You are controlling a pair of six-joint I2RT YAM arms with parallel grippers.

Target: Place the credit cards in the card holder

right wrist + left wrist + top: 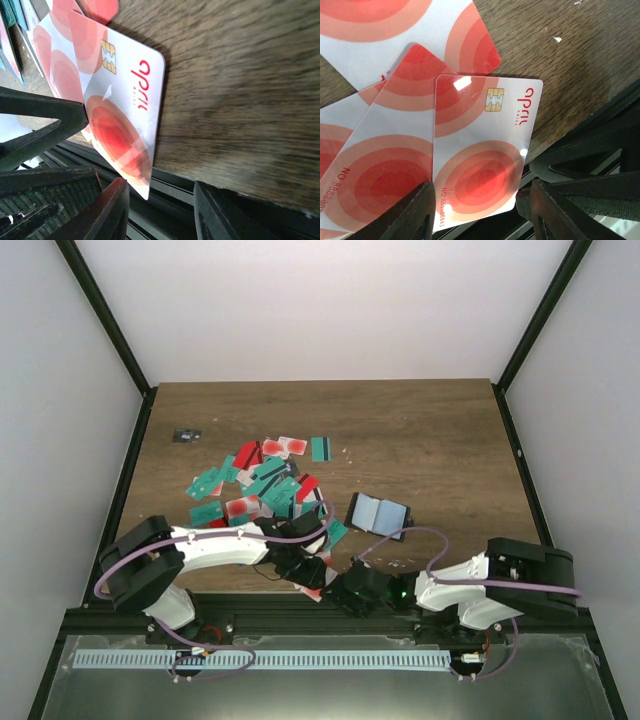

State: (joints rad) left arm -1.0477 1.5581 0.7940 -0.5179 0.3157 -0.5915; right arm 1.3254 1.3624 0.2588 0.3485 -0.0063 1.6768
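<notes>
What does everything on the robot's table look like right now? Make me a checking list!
Surface: wooden table.
Job's things: credit cards heaped left of centre; card holder lies open to their right; one white-and-red card overhangs the near edge.
Clutter: small dark object at far left.
Grippers: left gripper straddles that card, grip unclear; right gripper open around its overhanging corner.
Cables: purple cables loop along the near edge.
Surroundings: white walls, black frame posts.

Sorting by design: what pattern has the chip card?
Chip card: white, red concentric circles; left wrist view.
</notes>
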